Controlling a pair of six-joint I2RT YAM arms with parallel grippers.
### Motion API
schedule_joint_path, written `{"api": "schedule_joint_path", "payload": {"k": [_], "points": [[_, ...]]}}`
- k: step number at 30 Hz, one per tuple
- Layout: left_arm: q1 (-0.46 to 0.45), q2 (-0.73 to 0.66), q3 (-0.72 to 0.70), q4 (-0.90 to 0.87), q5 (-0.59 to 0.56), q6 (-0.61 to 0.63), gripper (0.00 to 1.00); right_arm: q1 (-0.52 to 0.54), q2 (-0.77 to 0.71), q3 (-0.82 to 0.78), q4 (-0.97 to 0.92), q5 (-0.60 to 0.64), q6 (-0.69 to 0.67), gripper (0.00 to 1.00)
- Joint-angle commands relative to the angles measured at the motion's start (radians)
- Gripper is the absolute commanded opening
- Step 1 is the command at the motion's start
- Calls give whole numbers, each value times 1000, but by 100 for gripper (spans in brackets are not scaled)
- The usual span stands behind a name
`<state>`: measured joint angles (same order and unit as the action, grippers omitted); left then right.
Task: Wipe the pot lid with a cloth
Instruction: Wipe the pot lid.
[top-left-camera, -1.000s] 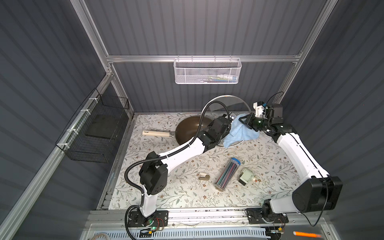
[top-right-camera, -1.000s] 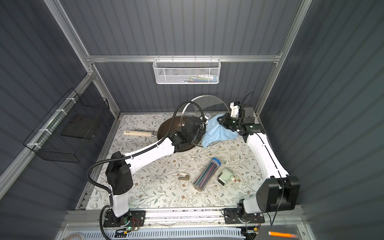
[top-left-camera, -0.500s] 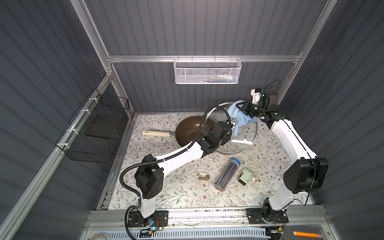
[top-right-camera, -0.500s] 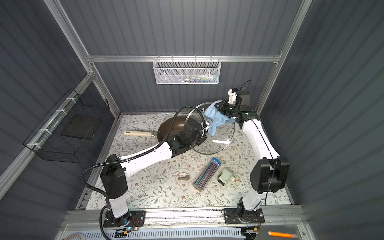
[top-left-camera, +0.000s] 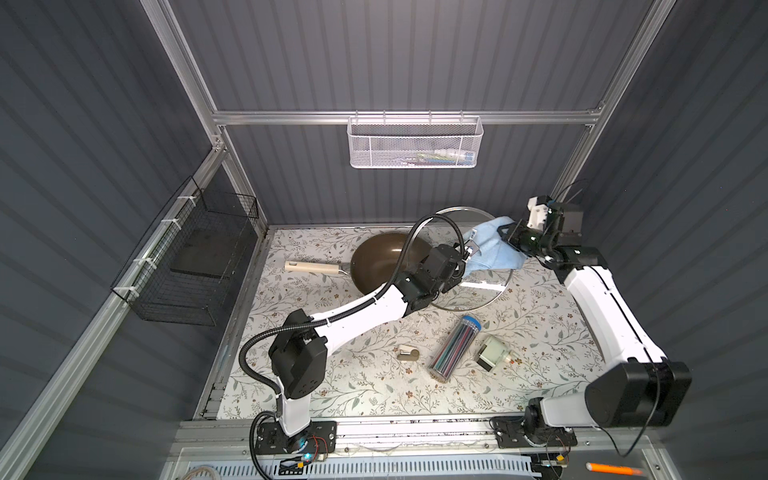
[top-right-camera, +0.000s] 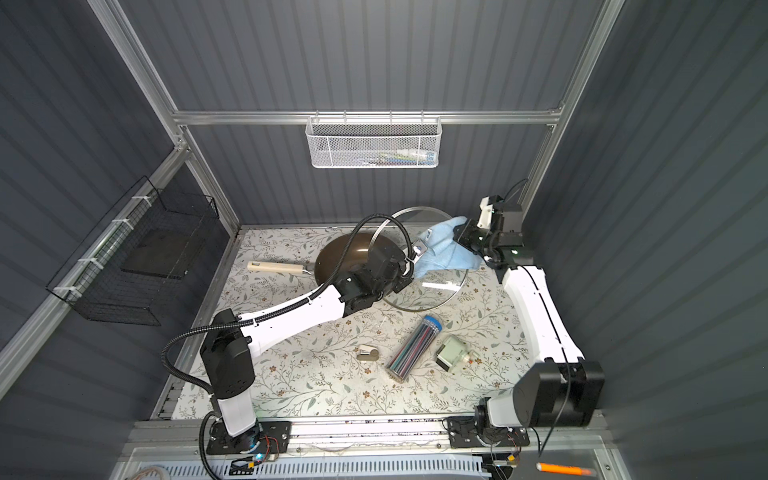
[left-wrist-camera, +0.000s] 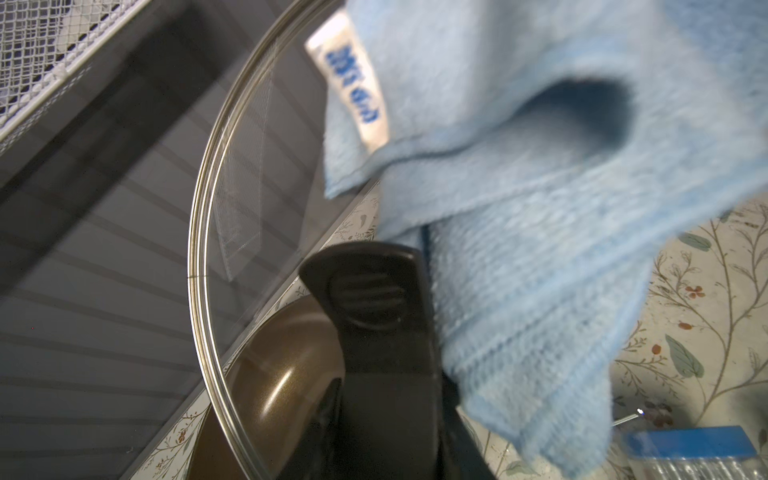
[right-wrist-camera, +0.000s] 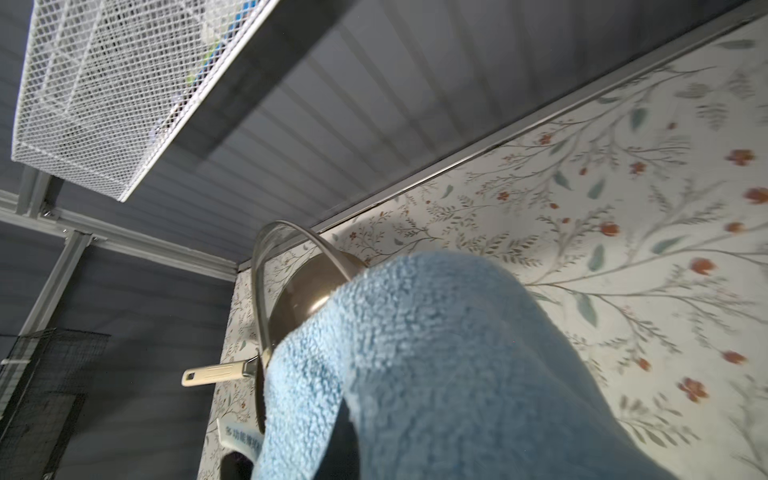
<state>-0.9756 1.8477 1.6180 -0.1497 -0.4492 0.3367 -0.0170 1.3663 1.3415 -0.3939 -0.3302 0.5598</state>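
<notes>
1. Glass, metal-rimmed and tilted up on edge, the pot lid stands raised over the back of the table, between the middle of the back edge and the right back corner, its black handle facing the left arm

2. Left gripper is clamped on that handle, jaws pressed onto it, holding the lid clear of the floral table; the fingers themselves are hidden under the wrist in both top views

3. Light blue and soft, the cloth is draped against the upper part of the glass, its white label near the rim; the right gripper pinches it from the right back corner side

4. Step in hand, as I judge it: the wiping stroke itself, cloth pressed on the lid while the other arm steadies it

5. Next move calls for dragging the cloth across glass not yet covered, keeping light pressure so the lid does not twist in the left grip, and keeping the rag away from the handle

6. Just left of the lid lies the dark brown pan, cream handle pointing to the left edge; a tube of straws, a small pale box and a little clip lie nearer the front edge
</notes>
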Motion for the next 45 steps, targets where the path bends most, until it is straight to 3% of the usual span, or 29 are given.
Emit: {"api": "schedule_joint_path", "payload": {"k": [1,8,14,20,27,34,39,45], "points": [[4,-69,58,243,-76,-3,0,-40,-74,-59,-100,120,-37,0],[5,-42,85,241,-67,-2,0,-46,-229,-63,-169,226,-77,0],[5,-57,64,241,-52,-25,0,-43,-238,4,-85,81,-30,0],[5,-68,51,221,-27,-48,0,64,-167,88,79,5,-16,0],[1,-97,36,211,10,-88,0,153,29,206,90,-52,0,0],[1,-99,35,230,-4,-90,0,169,36,137,12,-29,-39,0],[2,-74,65,246,-27,-74,0,169,-30,45,-111,52,-102,0],[7,-40,106,254,-19,-72,0,219,-118,-28,-184,40,-124,0]]}}
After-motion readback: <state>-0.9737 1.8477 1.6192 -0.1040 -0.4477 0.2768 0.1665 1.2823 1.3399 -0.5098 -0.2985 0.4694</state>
